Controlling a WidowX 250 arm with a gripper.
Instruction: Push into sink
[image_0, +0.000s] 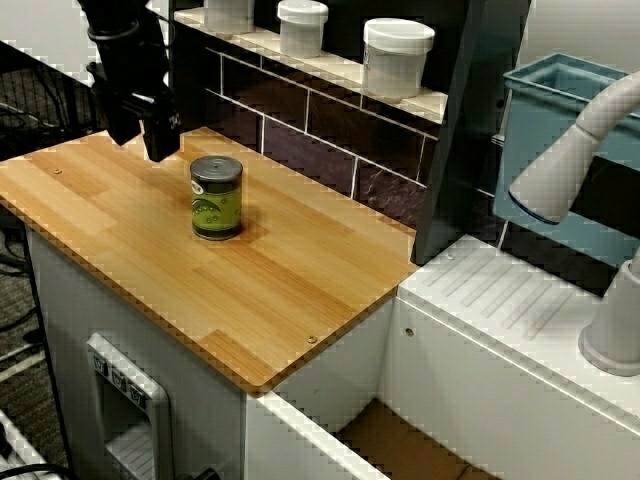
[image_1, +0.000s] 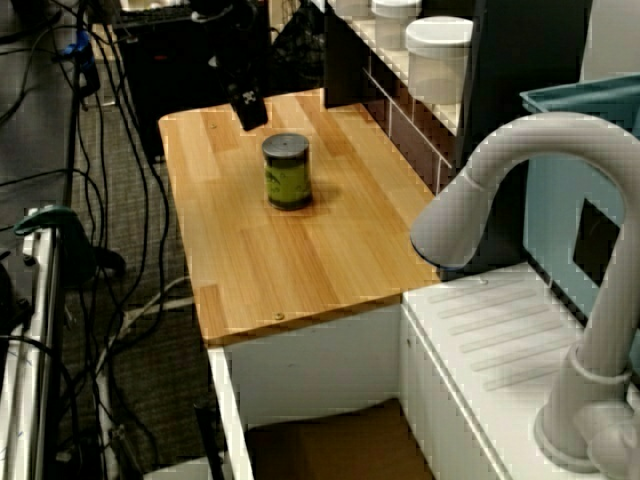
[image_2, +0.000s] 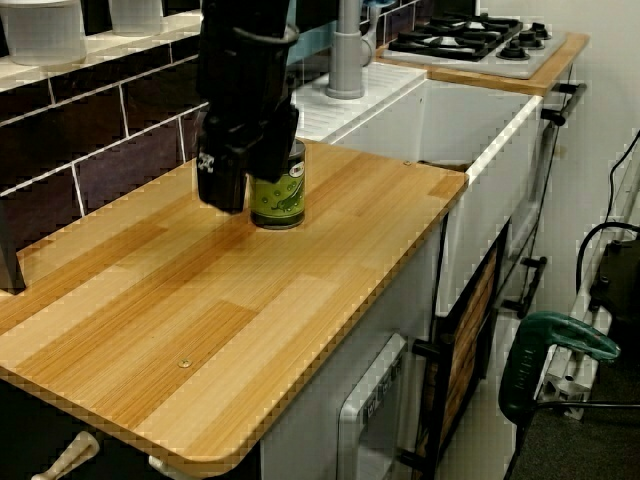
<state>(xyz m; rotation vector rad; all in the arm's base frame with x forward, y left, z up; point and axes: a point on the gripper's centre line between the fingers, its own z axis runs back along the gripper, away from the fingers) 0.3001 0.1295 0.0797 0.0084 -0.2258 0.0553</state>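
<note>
i've parked my gripper (image_0: 158, 140) upper left, behind the can (image_0: 216, 197), to shove it toward the sink (image_0: 400, 445) lower right; its jaws are open.

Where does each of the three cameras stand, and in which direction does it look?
View from the counter's front corner: set high, it looks across the wooden counter to the tiled wall; the black gripper hangs behind the green can.
View from over the faucet: set high at the sink end, it looks along the counter; the gripper is beyond the can.
View from the counter's far end: set high, it looks toward the sink and stove; the gripper partly hides the can.
All three views share the can and the gripper.
</note>
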